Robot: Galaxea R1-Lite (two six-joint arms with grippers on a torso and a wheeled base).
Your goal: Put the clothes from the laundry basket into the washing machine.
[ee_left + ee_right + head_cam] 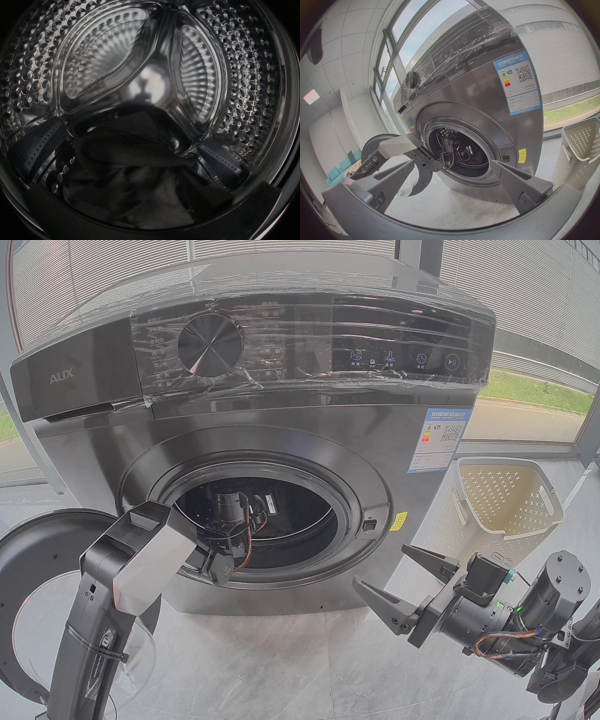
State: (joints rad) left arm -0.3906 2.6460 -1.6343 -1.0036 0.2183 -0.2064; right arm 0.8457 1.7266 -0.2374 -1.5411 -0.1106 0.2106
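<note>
The grey washing machine (pixel 262 427) stands in front of me with its round door (pixel 37 577) swung open to the left. My left arm (pixel 144 552) extends into the door opening, its wrist (pixel 230 509) inside the drum mouth. A dark garment (pixel 131 175) lies crumpled at the bottom of the steel drum (pixel 250 78). The cream laundry basket (pixel 550 502) stands on the floor right of the machine, and its visible inside shows bare perforated walls. My right gripper (pixel 381 565) hangs open and holds nothing, low between the machine and the basket.
Light tiled floor (pixel 281 665) spreads in front of the machine. Glass walls (pixel 537 409) stand behind and to the right. The open door (pixel 375 147) takes up the floor space at the left, beside my left arm.
</note>
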